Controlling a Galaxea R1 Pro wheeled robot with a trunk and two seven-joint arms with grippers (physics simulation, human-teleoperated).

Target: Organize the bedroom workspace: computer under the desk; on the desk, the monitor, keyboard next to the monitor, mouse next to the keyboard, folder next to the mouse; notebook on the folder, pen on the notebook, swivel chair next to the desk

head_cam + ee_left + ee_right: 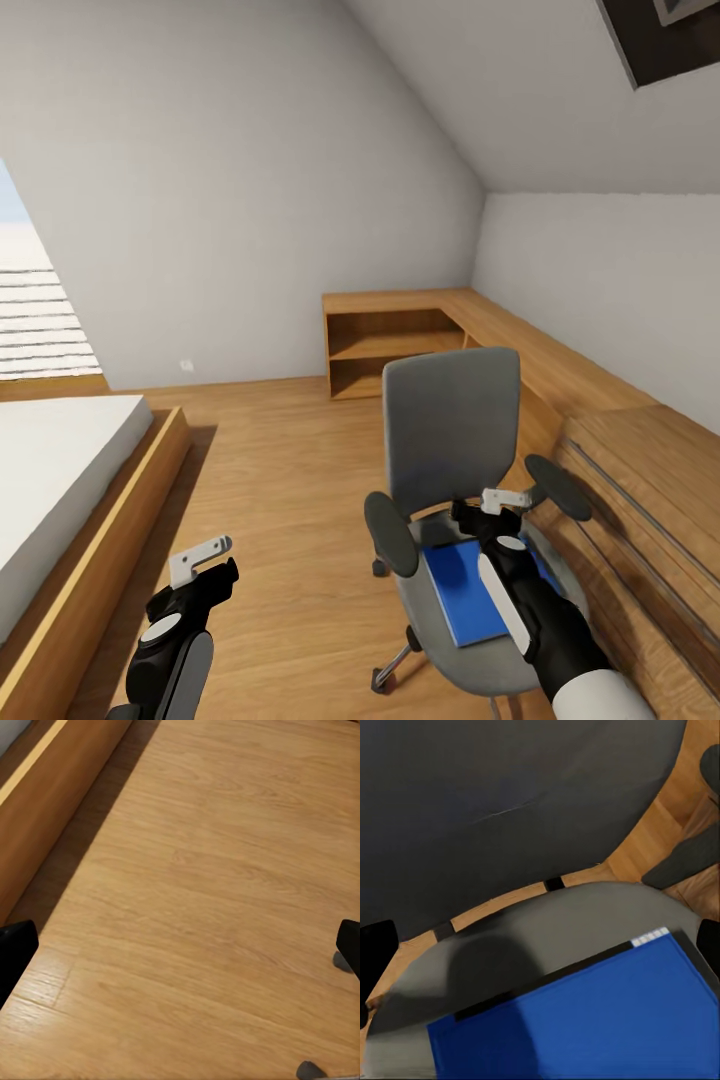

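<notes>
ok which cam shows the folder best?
Right wrist: the folder is large, unobstructed there, lying on the swivel chair seat. In the head view the right gripper partly covers the folder.

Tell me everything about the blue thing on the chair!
It's the folder, a flat, bright blue rectangle with a thin dark strip and a pale corner along one edge. It looks smooth and stiff. It lies flat on the grey padded seat of the swivel chair, between the black armrests. The right pincer hovers above its far end, partly covering it.

No text, label, brand, number or sign can be read anywhere.
</notes>
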